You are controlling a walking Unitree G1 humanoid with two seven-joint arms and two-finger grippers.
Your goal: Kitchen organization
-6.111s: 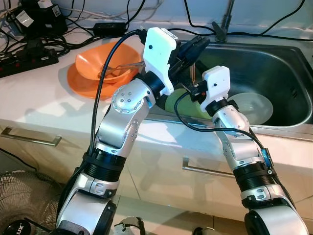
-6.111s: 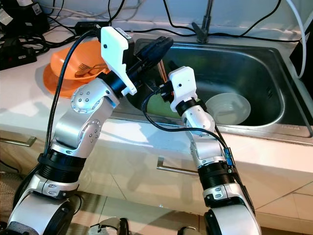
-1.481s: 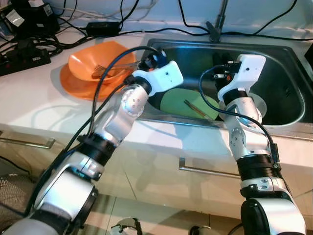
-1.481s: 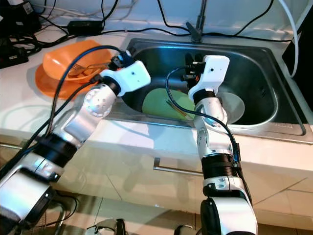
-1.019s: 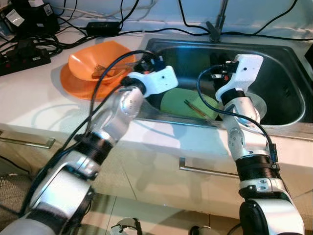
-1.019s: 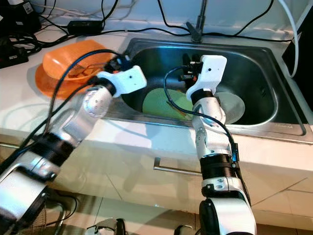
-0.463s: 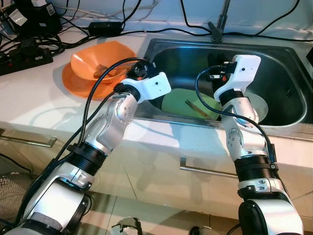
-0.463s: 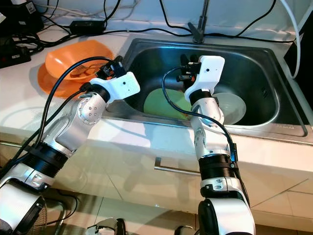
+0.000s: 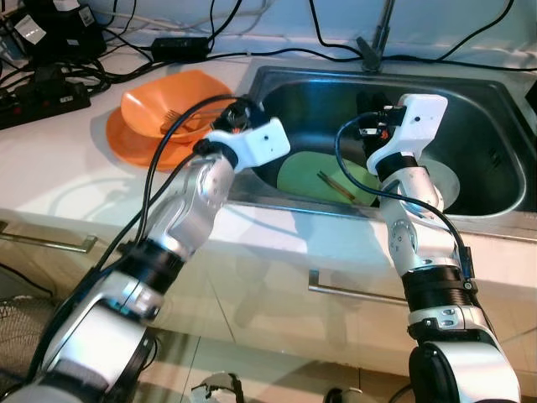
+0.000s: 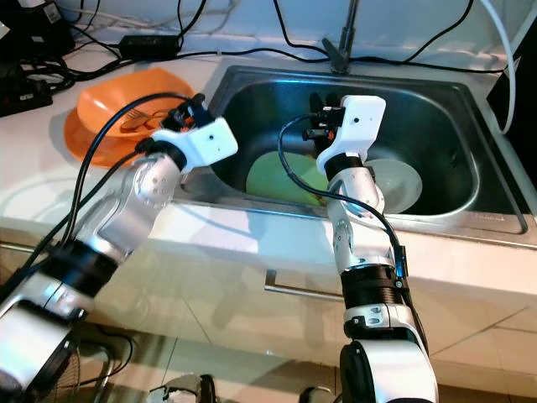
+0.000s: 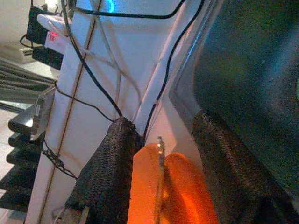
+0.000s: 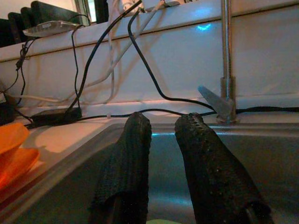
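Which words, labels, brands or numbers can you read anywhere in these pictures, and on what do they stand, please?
None can be read.
The white label on the black adapter at the counter's far left corner: too small and blurred to read.
The orange bowl, green plate, steel sink and both grippers' white wrist housings show no print.

Light: I see the counter [image 9: 75, 159] evenly bright, with soft arm shadows falling toward its front edge.
Glare: the sink [image 9: 495, 109] basin reflects a bluish sheen near its back wall.
Focus: my head views are sharp; both wrist views are dim, grainy and soft.
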